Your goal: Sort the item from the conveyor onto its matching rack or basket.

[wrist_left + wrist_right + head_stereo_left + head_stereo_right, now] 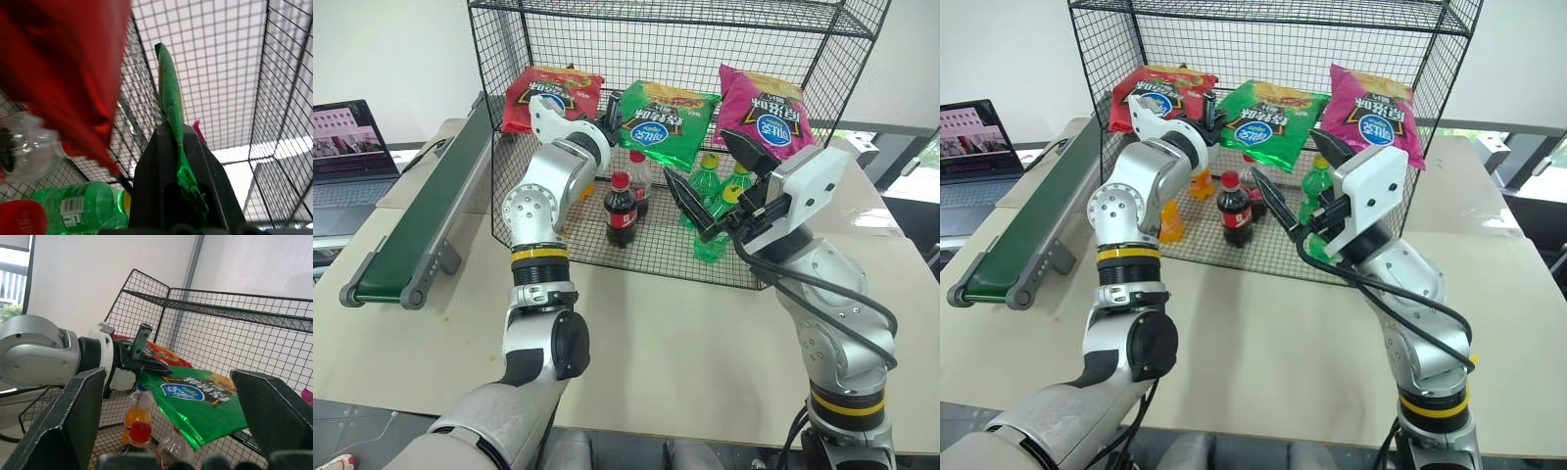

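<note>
A pale beige table [675, 333] is carrying everything here, backed by a white wall, with an open laptop [347, 142] sitting off its far left edge. The conveyor [426, 220] is running along the table's left edge, its belt bare. The rack [675, 147] is standing toward the table's far edge, its top cut off by the frame. On the upper shelf a red bag [553, 98] is lying at the left, a magenta bag [764, 113] at the right, and the green bag [666, 119] is hanging between them. The left gripper [607, 116] is reaching level into the rack and is clamping the green bag by its left edge; in the left wrist view the foil [171, 112] is showing pinched between the black fingers [156, 181], edge-on. Whether the bag is resting on the shelf mesh is hard to make out. On the lower shelf a cola bottle [620, 211] is standing upright, green bottles [710, 186] are partly hiding behind the right gripper, and an orange bottle [1171, 220] is peeking out behind the left arm. The right gripper [720, 181] is hanging in front of the rack, its fingers spread wide and holding nothing.
</note>
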Controlling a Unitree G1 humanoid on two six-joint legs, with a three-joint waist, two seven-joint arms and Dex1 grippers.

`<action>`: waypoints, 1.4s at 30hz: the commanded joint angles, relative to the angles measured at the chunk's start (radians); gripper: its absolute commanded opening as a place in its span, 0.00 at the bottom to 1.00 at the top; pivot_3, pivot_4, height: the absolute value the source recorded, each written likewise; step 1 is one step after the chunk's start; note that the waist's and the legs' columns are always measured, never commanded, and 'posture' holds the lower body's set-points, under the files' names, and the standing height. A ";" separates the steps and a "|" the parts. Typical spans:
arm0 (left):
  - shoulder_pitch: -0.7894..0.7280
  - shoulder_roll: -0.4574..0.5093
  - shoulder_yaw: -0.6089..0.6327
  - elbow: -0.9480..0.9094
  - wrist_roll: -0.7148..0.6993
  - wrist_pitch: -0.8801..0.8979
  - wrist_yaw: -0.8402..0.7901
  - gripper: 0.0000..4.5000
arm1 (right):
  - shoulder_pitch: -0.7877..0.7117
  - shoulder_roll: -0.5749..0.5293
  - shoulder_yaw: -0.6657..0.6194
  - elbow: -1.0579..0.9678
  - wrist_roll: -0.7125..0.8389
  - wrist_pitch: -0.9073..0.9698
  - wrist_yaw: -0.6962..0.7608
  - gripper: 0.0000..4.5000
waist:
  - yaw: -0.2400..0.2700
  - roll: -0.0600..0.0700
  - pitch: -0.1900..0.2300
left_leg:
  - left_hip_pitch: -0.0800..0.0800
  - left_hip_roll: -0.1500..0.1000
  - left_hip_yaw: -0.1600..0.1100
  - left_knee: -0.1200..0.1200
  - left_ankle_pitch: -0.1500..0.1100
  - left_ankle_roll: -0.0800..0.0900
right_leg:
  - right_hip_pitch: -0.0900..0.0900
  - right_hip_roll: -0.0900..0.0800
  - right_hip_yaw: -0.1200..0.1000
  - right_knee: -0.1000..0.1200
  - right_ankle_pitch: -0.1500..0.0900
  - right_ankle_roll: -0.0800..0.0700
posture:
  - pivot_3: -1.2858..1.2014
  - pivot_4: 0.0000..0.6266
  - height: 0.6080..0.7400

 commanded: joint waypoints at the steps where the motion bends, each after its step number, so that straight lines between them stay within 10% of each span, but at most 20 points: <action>1: -0.016 -0.027 0.005 -0.070 0.016 -0.060 0.019 0.02 | -0.004 -0.005 -0.017 -0.041 -0.011 -0.002 -0.012 1.00 | 0.000 0.000 0.000 | 0.000 0.000 0.000 0.000 0.000 0.000 | 0.000 0.000 0.000 0.000 0.000 0.000 | 0.52 0.24 1.00; 11: -0.004 -0.066 -0.008 -0.106 0.005 -0.083 0.022 0.02 | -0.002 -0.007 -0.017 -0.034 -0.010 -0.001 -0.002 1.00 | 0.000 0.000 0.000 | 0.000 0.000 0.000 0.000 0.000 0.000 | 0.000 0.000 0.000 0.000 0.000 0.000 | 0.52 0.24 1.00; 22: 0.077 -0.022 -0.017 -0.217 -0.145 0.082 0.110 0.99 | 0.002 -0.010 -0.019 -0.032 -0.004 0.001 0.003 1.00 | -0.001 0.000 0.000 | 0.000 0.000 0.000 0.001 0.000 0.000 | 0.000 0.000 0.000 0.001 0.000 0.000 | 0.52 0.24 1.00; 37: 0.494 0.381 -0.059 -0.601 -0.590 0.370 0.117 0.99 | 0.071 -0.006 0.006 -0.006 0.011 -0.056 0.083 1.00 | -0.018 0.001 -0.001 | 0.003 0.000 -0.001 0.006 0.000 0.000 | 0.001 0.000 0.000 0.011 0.000 0.000 | 0.52 0.24 1.00; 42: 0.771 0.612 -0.217 -0.760 -0.205 0.402 -0.225 0.99 | 0.250 0.018 0.057 -0.025 -0.023 -0.066 0.067 1.00 | -0.022 0.003 0.000 | 0.004 0.000 -0.001 0.004 0.000 -0.001 | 0.000 0.000 -0.001 0.011 -0.001 0.000 | 0.52 0.24 1.00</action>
